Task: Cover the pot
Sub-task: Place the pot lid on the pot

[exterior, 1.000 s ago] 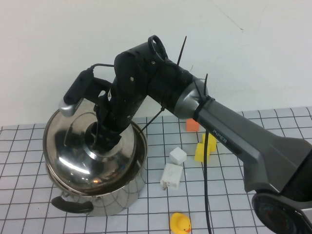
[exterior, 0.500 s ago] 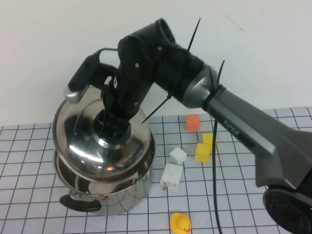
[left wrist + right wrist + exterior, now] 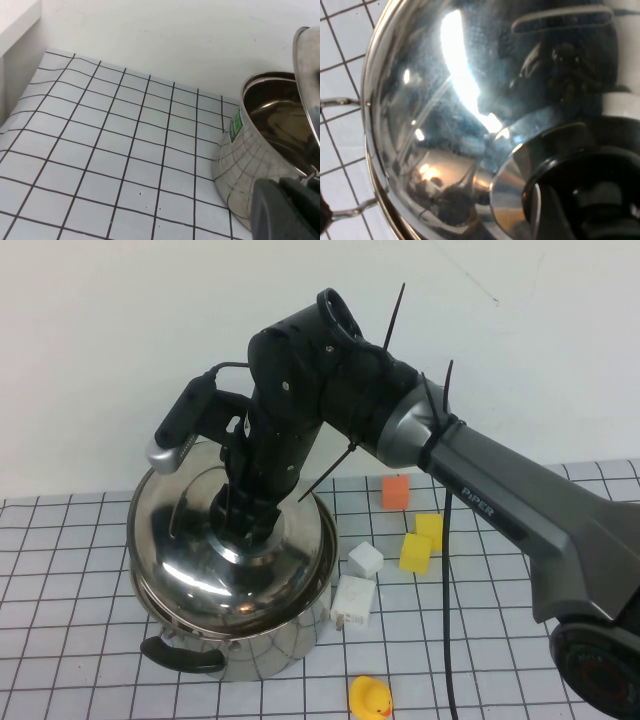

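The large steel pot stands on the checked mat, one black loop handle toward the front left. The domed steel lid hangs tilted over the pot's mouth and covers most of it. My right gripper is shut on the lid's black knob. In the left wrist view the pot shows open inside, with the lid's rim raised above it. My left gripper is a dark shape close beside the pot wall; it is out of the high view.
Right of the pot lie a white charger, a white cube, two yellow blocks, an orange block and a yellow duck. A white wall stands behind. Bare checked mat spreads left of the pot.
My right arm has carried the lid to the right, and the pot has shifted right with it. The small objects have not moved.
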Robot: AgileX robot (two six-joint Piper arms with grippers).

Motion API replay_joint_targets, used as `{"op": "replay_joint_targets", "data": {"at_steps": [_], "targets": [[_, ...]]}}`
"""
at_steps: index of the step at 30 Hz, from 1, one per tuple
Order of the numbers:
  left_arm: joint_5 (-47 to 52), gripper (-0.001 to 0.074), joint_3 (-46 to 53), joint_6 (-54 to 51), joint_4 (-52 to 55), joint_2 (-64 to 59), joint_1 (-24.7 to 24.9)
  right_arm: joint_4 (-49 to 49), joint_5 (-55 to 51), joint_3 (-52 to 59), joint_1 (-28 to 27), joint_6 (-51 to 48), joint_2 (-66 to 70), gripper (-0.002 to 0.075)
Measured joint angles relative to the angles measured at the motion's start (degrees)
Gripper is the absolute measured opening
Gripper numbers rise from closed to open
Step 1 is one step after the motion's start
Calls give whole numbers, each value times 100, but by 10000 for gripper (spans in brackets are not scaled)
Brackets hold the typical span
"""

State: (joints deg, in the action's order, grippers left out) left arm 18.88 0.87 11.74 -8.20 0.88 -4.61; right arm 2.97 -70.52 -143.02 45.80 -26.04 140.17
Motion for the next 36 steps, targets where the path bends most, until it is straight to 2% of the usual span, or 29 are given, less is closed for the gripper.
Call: {"op": "replay_joint_targets", "data": {"at_steps": [8,12,15,36], "targets": [[0,-3,0,0,0,0,0,10,0,0,0,0,11,351],[0,-3,0,0,0,0,0,10,0,10,0,0,11,420],[0,-3,0,0,0,0,0,10,0,10,0,0,50,439],[0,-3,0,22,0,0,0,32,0,-3,-9,-13,189,445]]}}
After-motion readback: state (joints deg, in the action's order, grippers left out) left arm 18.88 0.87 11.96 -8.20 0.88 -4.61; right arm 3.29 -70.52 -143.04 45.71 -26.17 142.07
